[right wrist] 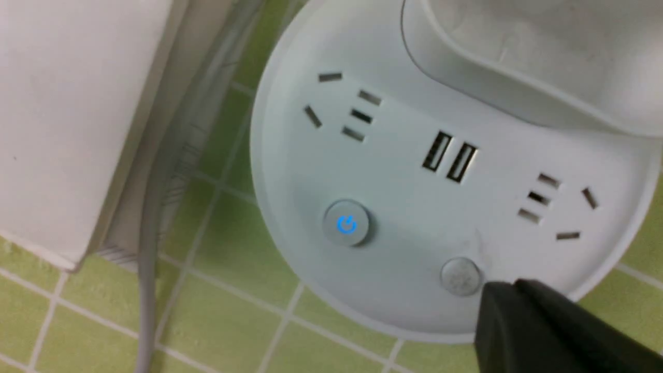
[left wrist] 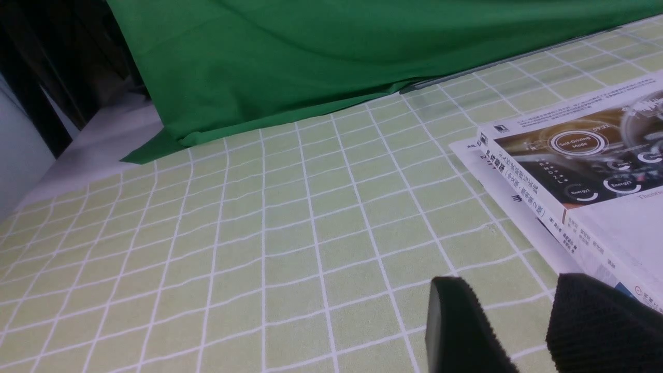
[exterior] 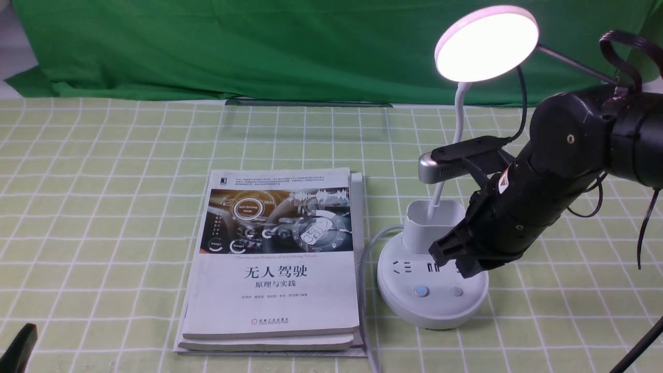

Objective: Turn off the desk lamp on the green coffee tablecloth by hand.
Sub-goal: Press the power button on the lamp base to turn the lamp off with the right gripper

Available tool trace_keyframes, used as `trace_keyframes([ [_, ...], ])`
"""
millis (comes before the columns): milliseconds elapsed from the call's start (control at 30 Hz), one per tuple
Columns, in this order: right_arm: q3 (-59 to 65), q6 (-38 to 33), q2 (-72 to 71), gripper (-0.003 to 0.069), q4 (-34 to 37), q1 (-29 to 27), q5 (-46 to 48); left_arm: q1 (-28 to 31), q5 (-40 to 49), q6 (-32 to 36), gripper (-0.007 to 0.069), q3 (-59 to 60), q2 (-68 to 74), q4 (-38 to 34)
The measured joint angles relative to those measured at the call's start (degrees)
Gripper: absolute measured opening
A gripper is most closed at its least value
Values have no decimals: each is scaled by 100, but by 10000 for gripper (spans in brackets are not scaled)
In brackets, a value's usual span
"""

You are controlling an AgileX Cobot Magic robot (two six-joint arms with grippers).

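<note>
Right claw (exterior: 441,255) clenched, empty, its tip just above the lamp (exterior: 432,305) base beside the plain grey button (right wrist: 460,276); lit lamp stands on the cloth (exterior: 103,207) under it. Left claw (left wrist: 510,311) released, empty.

White lamp (exterior: 426,225), lit: round disc head (exterior: 487,44) glowing, tilted toward the front camera on a curved gooseneck rising out of a small cup. Round base (exterior: 414,305) flat on the cloth (exterior: 103,217), right of centre; sockets on top, blue-glowing power button (right wrist: 346,225) and plain grey button (right wrist: 459,276) at the front. Pale yellow-green cloth with white grid, spread flat. Black hand (exterior: 449,257), jaws closed, angled down over the base's right side, tip just beside the grey button; contact unclear.
</note>
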Motion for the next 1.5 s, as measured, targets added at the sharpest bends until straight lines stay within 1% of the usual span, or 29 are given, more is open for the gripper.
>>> trace_keyframes([
  [200, -13, -7, 578, 47, 0, 0, 41, 0, 0, 0, 243, 0, 0, 0],
  [300, -62, -21, 622, 47, 5, 0, 62, 0, 0, 0, 243, 0, 0, 0],
  [567, 8, -32, 306, 47, -1, 0, 128, 0, 0, 0, 243, 0, 0, 0],
  [733, 3, -39, 6, 47, 45, 27, 5, 0, 0, 0, 243, 0, 0, 0],
  [1133, -63, -45, 651, 47, 121, 66, -64, 0, 0, 0, 243, 0, 0, 0],
  [1367, -82, -59, 576, 47, 119, 66, -65, 0, 0, 0, 243, 0, 0, 0],
  [1500, 47, -59, 186, 47, 82, 66, 88, 0, 0, 0, 243, 0, 0, 0],
])
